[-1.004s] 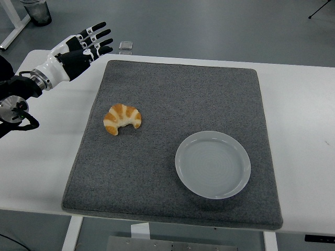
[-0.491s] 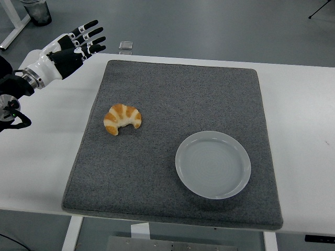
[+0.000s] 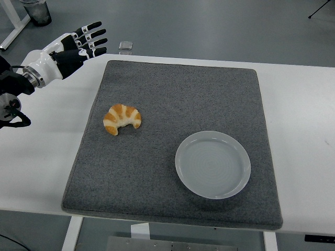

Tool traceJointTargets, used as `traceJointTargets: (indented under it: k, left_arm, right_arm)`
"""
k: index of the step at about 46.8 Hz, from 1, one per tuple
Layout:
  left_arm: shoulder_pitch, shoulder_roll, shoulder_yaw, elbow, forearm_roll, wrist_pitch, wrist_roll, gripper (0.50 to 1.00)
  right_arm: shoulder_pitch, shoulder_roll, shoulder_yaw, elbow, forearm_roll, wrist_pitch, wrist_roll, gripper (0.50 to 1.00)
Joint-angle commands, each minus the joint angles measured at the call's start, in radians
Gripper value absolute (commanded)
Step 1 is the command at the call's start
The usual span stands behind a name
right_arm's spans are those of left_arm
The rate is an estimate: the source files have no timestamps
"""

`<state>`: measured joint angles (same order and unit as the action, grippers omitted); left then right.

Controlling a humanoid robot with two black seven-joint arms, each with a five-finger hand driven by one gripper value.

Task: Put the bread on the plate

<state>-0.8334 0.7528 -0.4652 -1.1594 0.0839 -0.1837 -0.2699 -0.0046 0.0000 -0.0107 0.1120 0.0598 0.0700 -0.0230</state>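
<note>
A golden croissant point(image 3: 121, 118) lies on the left part of the grey mat point(image 3: 172, 94). An empty white plate point(image 3: 212, 164) sits on the mat toward the front right. My left hand point(image 3: 86, 40) hovers over the table's far left corner, well back and left of the croissant, fingers spread and holding nothing. The right arm does not show.
The grey mat covers most of the white table point(image 3: 298, 104). A small clear object point(image 3: 125, 46) rests at the table's far edge behind the mat. A dark bin point(image 3: 36, 11) stands on the floor at the top left.
My left hand has barely moved near the far left corner, fingers still spread. The croissant and plate have not moved.
</note>
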Motion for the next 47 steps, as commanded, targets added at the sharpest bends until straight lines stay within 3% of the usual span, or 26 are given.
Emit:
traceJointTargets:
  k: [1, 8, 34, 40, 47]
  left_arm:
    - [-0.009, 0.016, 0.017, -0.069, 0.086, 0.079, 0.0, 0.999]
    - [-0.038, 0.052, 0.053, -0.146, 0.209, 0.167, 0.003, 1.0]
    - [-0.092, 0.072, 0.056, -0.148, 0.258, 0.159, 0.003, 0.996]
    - [-0.125, 0.089, 0.134, -0.18, 0.433, 0.158, 0.009, 0.996]
    - [-0.242, 0.118, 0.309, -0.191, 0.669, 0.156, 0.015, 0.996]
  right_arm:
    - [0.0, 0.0, 0.0, 0.0, 0.0, 0.001, 0.0, 0.952]
    - [0.0, 0.0, 0.0, 0.0, 0.0, -0.001, 0.0, 0.952]
    - [0.0, 0.0, 0.0, 0.0, 0.0, -0.001, 0.0, 0.954]
    - [0.0, 0.0, 0.0, 0.0, 0.0, -0.001, 0.0, 0.952]
    - [0.0, 0.0, 0.0, 0.0, 0.0, 0.001, 0.0, 0.952]
